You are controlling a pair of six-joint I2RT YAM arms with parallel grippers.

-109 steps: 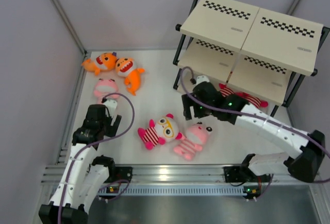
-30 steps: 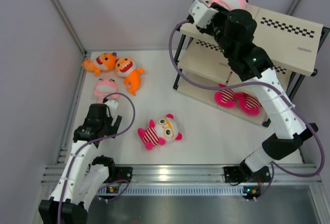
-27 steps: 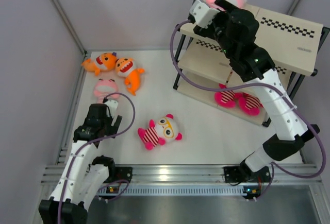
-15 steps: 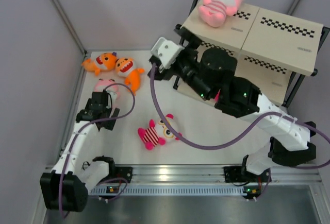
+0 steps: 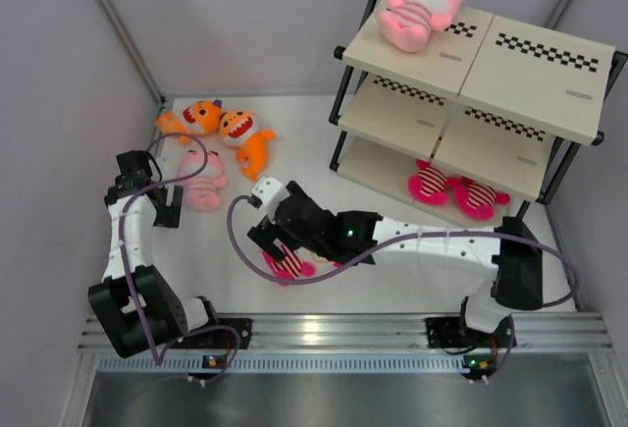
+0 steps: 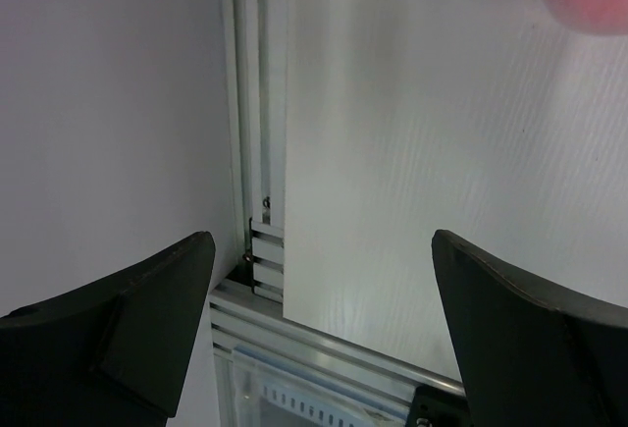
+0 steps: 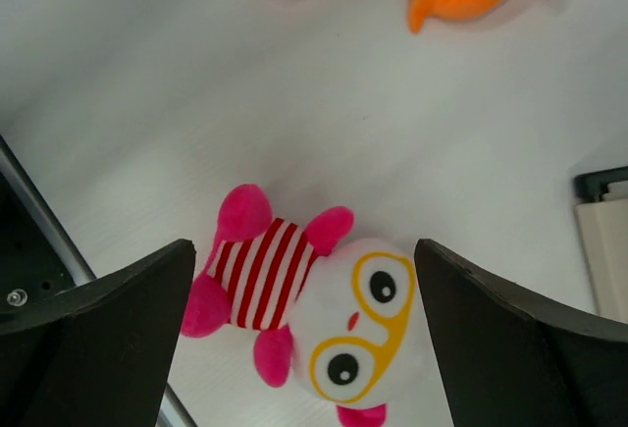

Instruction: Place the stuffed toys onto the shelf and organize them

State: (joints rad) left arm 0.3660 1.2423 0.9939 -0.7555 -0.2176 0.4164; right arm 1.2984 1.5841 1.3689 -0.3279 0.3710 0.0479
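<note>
above and wrist views. a pale pink toy (image 5: 417, 13) now lies on the top board of the shelf (image 5: 510, 64), at its rear left corner and near the board's edge; a moment ago the right arm was carrying it there. one more toy is thus placed, besides the magenta striped toys (image 5: 456, 189) on the lowest board. the right end effector (image 5: 278, 242) has come down, well left of and in front of the shelf. it hangs spread wide and empty over the magenta-and-white toy (image 7: 324, 324), which lies face up on the table (image 5: 324, 167) and is likely the next pick. the left end effector (image 6: 324, 329), also wide and empty, has swung far left of the shelf, close to the side wall (image 5: 59, 152), just beside a second pale pink toy (image 5: 201, 180); room is tight there. two orange sharks (image 5: 242, 133) wait farther back. bare table between shelf and toy leaves a free path.
</note>
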